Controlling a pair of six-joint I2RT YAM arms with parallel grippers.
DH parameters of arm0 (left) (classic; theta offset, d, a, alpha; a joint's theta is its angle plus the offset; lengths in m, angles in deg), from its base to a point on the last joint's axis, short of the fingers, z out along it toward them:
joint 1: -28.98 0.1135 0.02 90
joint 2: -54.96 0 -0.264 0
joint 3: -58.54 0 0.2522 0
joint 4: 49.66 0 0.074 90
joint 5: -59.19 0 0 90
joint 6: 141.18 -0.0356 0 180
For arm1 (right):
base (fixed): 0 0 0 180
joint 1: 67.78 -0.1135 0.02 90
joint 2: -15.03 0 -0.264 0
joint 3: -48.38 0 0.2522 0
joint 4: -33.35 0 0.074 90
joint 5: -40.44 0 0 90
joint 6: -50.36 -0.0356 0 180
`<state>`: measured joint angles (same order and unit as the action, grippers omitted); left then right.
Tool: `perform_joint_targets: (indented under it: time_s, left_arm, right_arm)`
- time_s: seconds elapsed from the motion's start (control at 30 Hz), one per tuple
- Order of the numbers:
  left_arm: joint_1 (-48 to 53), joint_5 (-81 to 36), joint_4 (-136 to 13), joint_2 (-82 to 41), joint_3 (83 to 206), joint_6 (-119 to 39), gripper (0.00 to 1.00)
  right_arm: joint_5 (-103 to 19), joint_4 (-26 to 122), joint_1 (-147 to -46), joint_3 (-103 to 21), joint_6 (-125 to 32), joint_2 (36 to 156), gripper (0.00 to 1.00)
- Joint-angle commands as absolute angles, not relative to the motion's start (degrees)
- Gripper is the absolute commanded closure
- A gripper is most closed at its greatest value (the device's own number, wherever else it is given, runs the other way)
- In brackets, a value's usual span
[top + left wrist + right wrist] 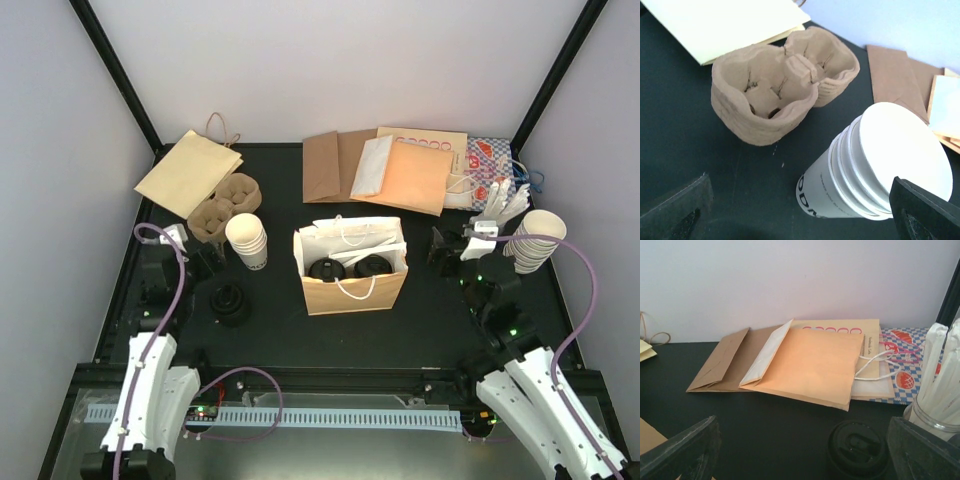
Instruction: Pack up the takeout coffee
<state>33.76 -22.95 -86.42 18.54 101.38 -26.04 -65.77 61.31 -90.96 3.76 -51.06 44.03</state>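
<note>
The takeout coffee, two cups with black lids [327, 268] [372, 265], stands side by side inside an open brown paper bag [352, 290] at mid-table. My left gripper [210, 262] [800, 220] is open at the left, away from the bag. Its fingers [675, 210] hold nothing; a stack of lidless cream cups [875, 165] stands just ahead, close to the right finger. My right gripper [447, 248] [802, 460] is open and empty to the right of the bag. A black lid [857, 452] sits on the table near its right finger.
A brown pulp carrier [225, 205] [775, 85] and a stack of black lids [230, 303] are on the left. Flat paper bags [400, 170] [810, 362] lie along the back. A straw jar [935, 405] and another cup stack [535, 240] stand at the right.
</note>
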Motion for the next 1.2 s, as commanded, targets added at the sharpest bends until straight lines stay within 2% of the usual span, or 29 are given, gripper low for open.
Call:
perform_joint_targets:
  time_s: [0.0,0.27,0.4,0.6,0.83,0.93,1.17]
  left_arm:
    - [32.8,-22.6,-70.0,22.1,95.2,-28.7,0.01]
    - [30.0,-22.5,-54.3,20.6,86.0,-34.9,0.01]
    - [29.8,-30.6,-53.7,16.8,87.1,-35.2,0.01]
    - [30.7,-31.0,-51.6,12.2,89.1,-37.1,0.02]
    - [30.8,-31.1,-47.3,8.8,89.2,-42.2,0.2]
    - [30.7,-31.4,-44.7,7.6,88.5,-44.5,0.32]
    - [30.8,-31.8,-34.6,3.0,84.9,-46.9,0.32]
  right_arm:
    - [-65.9,55.4,-91.3,4.6,-44.4,44.7,0.07]
    - [-67.1,48.5,-91.2,8.8,-41.8,45.6,0.08]
    - [-67.2,46.2,-90.3,9.9,-41.8,46.5,0.09]
    - [-66.1,45.5,-88.4,10.1,-42.1,47.5,0.1]
    - [-66.1,42.4,-87.5,12.0,-41.6,48.1,0.15]
    - [-66.8,40.4,-87.2,13.3,-41.6,48.7,0.17]
    - [-65.3,37.6,-83.8,13.9,-40.8,52.9,0.19]
